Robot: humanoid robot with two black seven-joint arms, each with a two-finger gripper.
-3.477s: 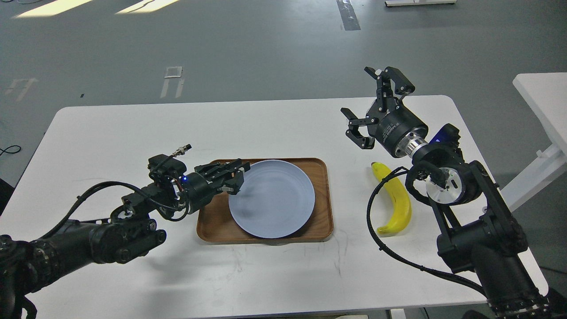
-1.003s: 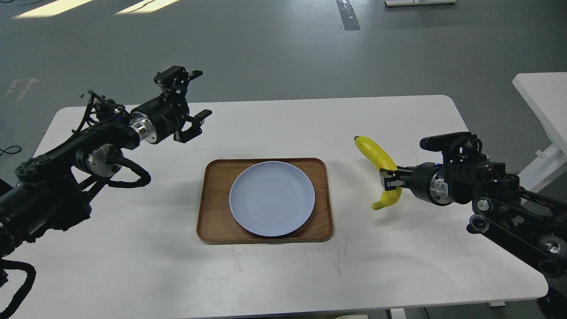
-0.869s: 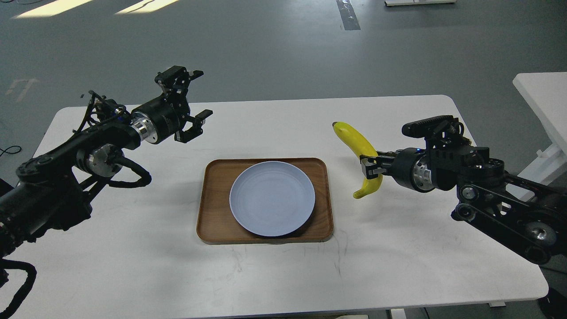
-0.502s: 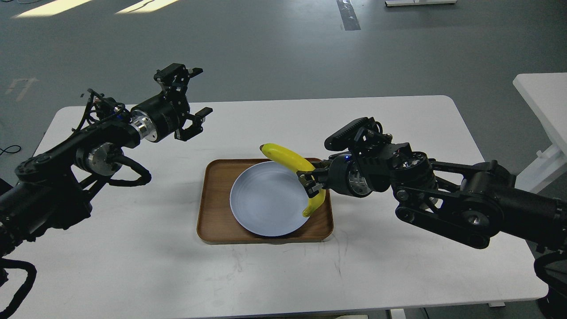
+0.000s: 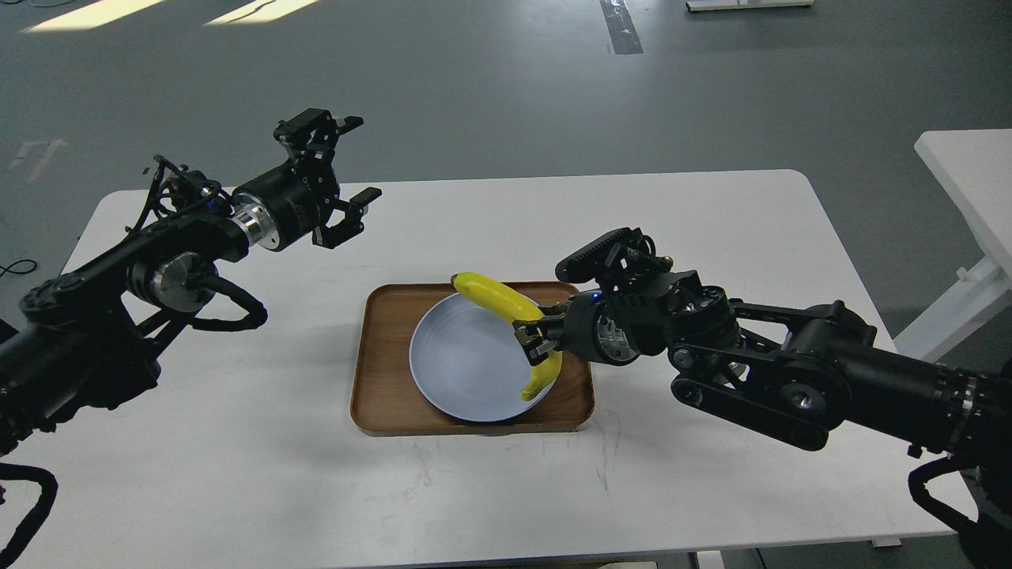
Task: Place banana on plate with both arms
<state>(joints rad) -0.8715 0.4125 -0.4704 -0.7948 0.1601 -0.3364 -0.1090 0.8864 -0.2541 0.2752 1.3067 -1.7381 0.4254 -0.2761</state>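
The yellow banana [image 5: 498, 299] is held over the right side of the pale blue-grey plate [image 5: 462, 363]. My right gripper [image 5: 532, 336] is shut on the banana's middle, reaching in from the right. The banana's lower end hangs near the plate's right rim; whether it touches the plate I cannot tell. My left gripper [image 5: 341, 175] is open and empty, raised above the table's far left, well away from the plate.
The plate lies in a brown wooden tray [image 5: 379, 395] at the middle of the white table [image 5: 237, 474]. A second white table [image 5: 968, 182] stands at the right edge of the view.
My right arm lifted the banana from the table's right side and carried it left over the plate. My left arm left the plate's rim, rose to the far left and opened.
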